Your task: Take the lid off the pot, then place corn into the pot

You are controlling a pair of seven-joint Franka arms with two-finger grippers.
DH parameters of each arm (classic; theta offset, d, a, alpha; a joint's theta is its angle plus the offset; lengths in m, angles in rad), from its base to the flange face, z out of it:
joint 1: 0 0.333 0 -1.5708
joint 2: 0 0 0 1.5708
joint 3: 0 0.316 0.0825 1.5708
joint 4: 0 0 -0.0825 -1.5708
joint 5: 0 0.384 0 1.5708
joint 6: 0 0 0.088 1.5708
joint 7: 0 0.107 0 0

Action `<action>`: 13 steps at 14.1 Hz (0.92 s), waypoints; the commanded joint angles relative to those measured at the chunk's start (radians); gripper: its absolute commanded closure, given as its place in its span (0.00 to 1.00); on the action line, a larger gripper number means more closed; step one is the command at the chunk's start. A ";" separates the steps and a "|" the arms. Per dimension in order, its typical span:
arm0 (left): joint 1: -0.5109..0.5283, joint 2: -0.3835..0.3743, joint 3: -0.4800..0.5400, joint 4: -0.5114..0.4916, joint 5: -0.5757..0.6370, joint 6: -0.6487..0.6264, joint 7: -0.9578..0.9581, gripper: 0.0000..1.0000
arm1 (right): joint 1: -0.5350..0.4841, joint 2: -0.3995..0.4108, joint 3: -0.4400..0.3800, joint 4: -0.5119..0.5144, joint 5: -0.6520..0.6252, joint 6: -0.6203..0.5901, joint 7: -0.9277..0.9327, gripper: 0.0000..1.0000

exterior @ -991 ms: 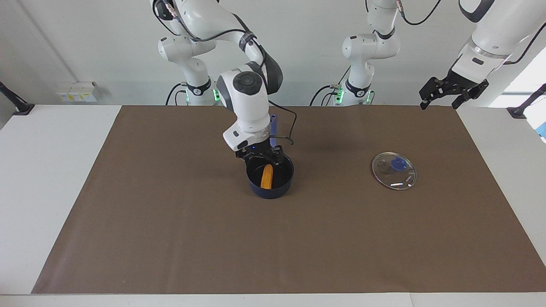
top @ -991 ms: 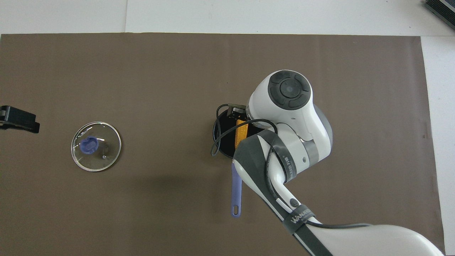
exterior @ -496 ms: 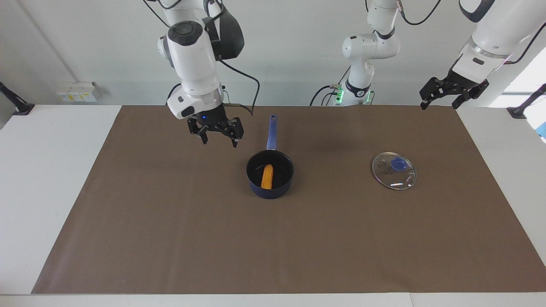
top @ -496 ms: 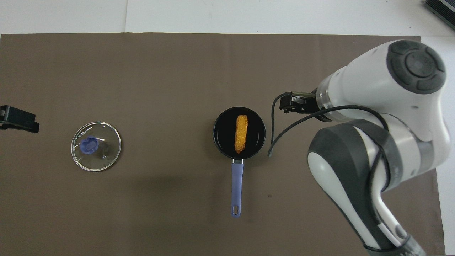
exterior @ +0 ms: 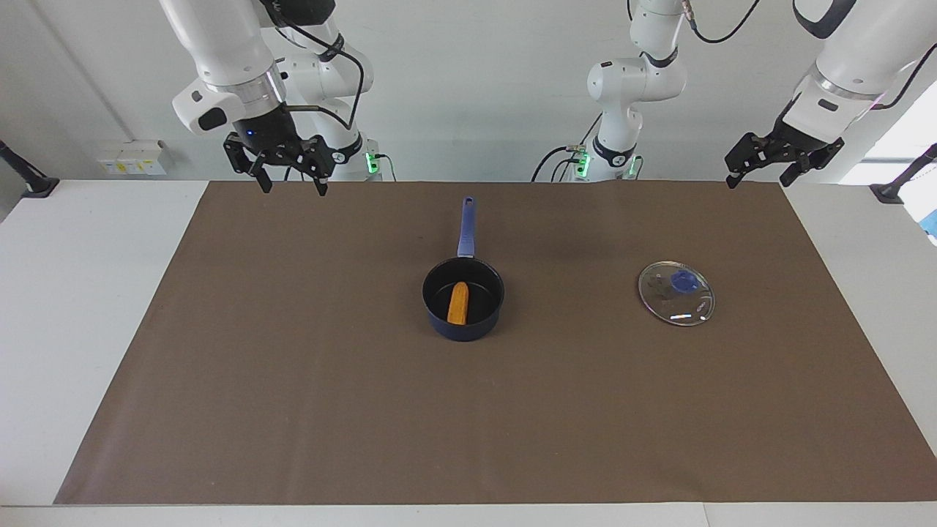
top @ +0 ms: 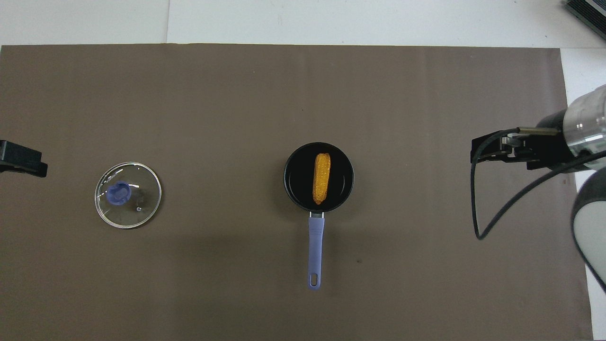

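The navy pot stands in the middle of the brown mat, its handle pointing toward the robots. The corn lies inside the pot, and shows lengthwise in the overhead view. The glass lid with its blue knob lies flat on the mat toward the left arm's end, well apart from the pot; it also shows in the overhead view. My right gripper is open and empty, raised over the mat's edge toward the right arm's end. My left gripper is open and empty, raised over the mat's side edge past the lid.
The brown mat covers most of the white table. The right arm's black cable hangs in a loop over the mat at its end.
My right gripper has let go of the corn in the pot, risen, and swung away toward the right arm's end. The corn, pot, lid and left arm have stayed put.
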 commanded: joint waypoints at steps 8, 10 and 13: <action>0.014 -0.016 -0.008 -0.011 -0.005 -0.006 -0.008 0.00 | -0.062 -0.100 -0.012 -0.051 0.021 -0.090 -0.121 0.00; 0.014 -0.016 -0.008 -0.011 -0.005 -0.006 -0.008 0.00 | -0.065 -0.098 -0.012 -0.051 0.018 -0.074 -0.121 0.00; 0.014 -0.016 -0.008 -0.011 -0.005 -0.006 -0.008 0.00 | -0.068 -0.097 -0.012 -0.049 -0.046 -0.079 -0.133 0.00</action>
